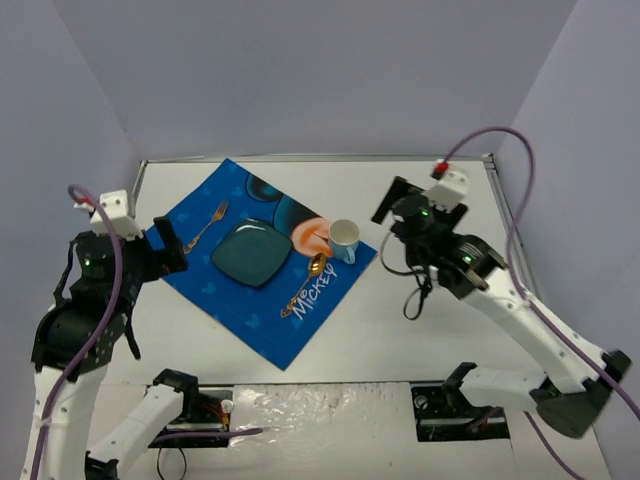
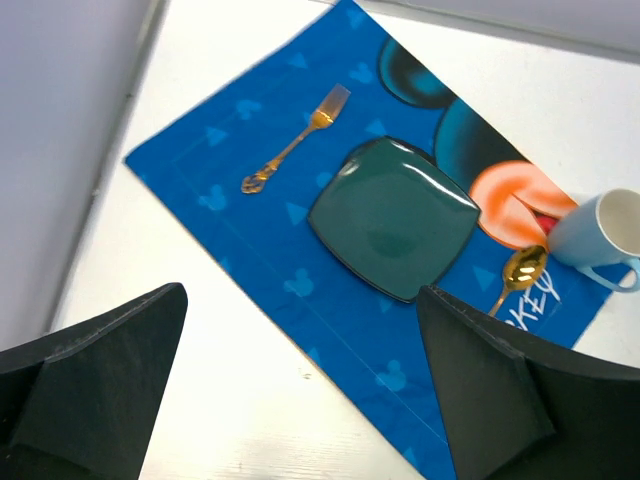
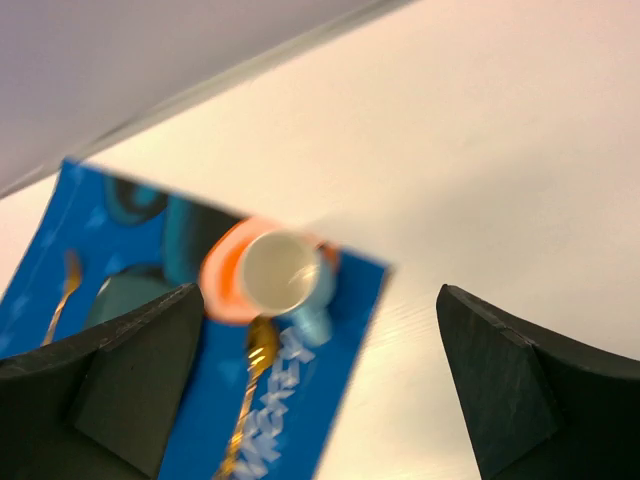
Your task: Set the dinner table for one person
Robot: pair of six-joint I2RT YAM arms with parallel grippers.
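Black fingers of my left gripper (image 2: 302, 292) and right gripper (image 3: 320, 290) fill the bottom corners of the wrist views, both spread wide and holding nothing. Beyond them the dinner table (image 1: 380, 330) runs white from my bases to the back wall. A blue placemat (image 1: 240, 300) left of centre carries plate (image 1: 251, 253), fork (image 1: 208, 226), spoon (image 1: 316, 266) and cup (image 1: 345, 240). I judge the tabletop rigid, heavy and smooth, a surface to set pieces on rather than grasp; cutlery would likely slide on it. My right view is blurred. In the left view a finger hides the spoon's handle, and the cup is cut off at the right edge.
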